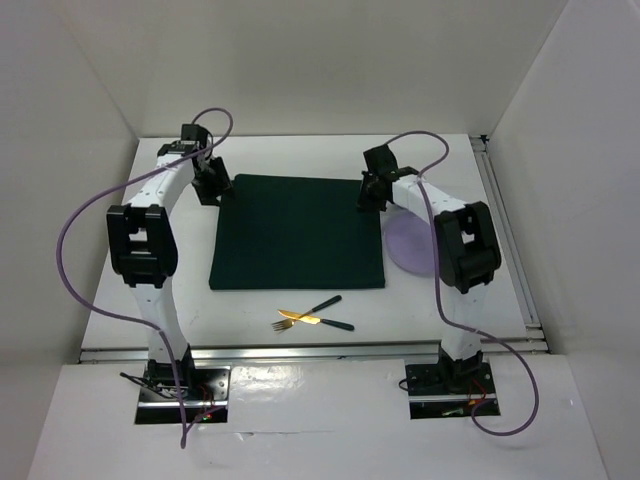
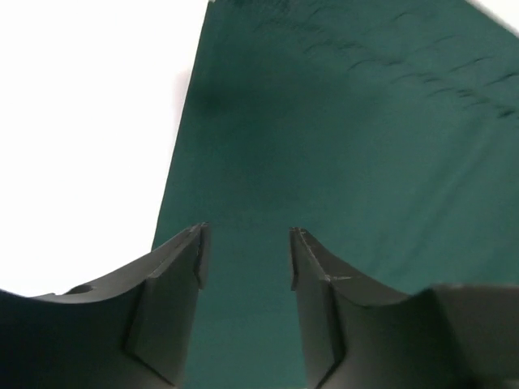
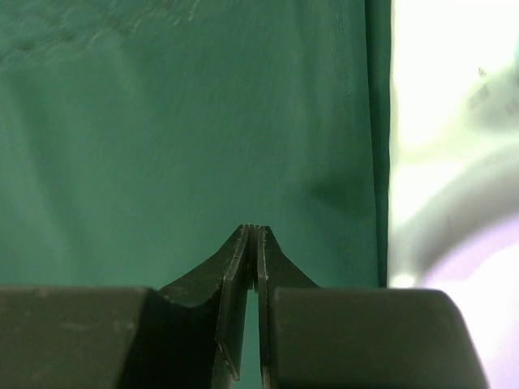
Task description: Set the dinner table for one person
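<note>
A large flat table (image 1: 300,150) with a matte white top fills most of the top view. It is bordered by a metal rail (image 1: 320,349) along the near edge. A dark green rectangular mat (image 1: 297,232) of woven cloth is laid flat in the middle of the table, slightly nearer the far edge. Faint creases can be seen in the cloth from the wrist views.

A round, smooth lilac plate (image 1: 405,250) is set towards the right edge, just beside the mat, and is partly hidden by the right arm. Towards the near edge a fork (image 1: 318,308) and a knife (image 1: 335,324) are crossed, each with a golden metal head and a slim black handle.

The left tool (image 1: 213,188) is placed at the mat's far left corner. Its dark, angular fingers (image 2: 182,267) are held moderately apart, with cloth visible between them and nothing gripped. The right tool (image 1: 368,192) is placed at the mat's far right corner. Its ribbed fingertips (image 3: 242,243) are drawn almost together, with only a thin slit left. Whether cloth is pinched there cannot be told.
</note>
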Controlling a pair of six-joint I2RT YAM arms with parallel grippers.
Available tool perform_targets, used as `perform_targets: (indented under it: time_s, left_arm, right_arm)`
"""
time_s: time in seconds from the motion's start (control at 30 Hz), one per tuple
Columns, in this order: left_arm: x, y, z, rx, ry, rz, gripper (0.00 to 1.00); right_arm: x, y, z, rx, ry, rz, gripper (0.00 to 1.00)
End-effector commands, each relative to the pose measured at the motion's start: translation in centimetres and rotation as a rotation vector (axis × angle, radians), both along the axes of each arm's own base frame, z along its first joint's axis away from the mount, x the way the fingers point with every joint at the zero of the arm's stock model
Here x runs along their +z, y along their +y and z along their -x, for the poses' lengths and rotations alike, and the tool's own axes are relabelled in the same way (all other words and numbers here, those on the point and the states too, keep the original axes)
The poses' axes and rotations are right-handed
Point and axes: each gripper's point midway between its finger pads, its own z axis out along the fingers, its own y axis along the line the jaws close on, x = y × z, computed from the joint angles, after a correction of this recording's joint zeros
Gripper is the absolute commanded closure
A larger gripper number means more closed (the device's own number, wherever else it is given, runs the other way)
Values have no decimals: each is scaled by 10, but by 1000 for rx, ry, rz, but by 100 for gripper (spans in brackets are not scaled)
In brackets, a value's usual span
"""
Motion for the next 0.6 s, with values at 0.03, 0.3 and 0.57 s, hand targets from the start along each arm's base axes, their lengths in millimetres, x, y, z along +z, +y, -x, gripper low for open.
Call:
perform_targets:
  time_s: [0.03, 0.3, 0.57]
  left_arm:
    - [-31, -6, 9, -22, 94, 16, 48]
    - [-76, -16, 13, -24, 191, -12, 59]
    - [-101, -21, -17, -31, 210, 5, 58]
  right_arm:
    - [-22, -10, -14, 0, 41, 94, 87]
    - [-63, -11, -29, -12, 100, 122, 87]
    - [-85, -26, -55, -63, 102, 162, 87]
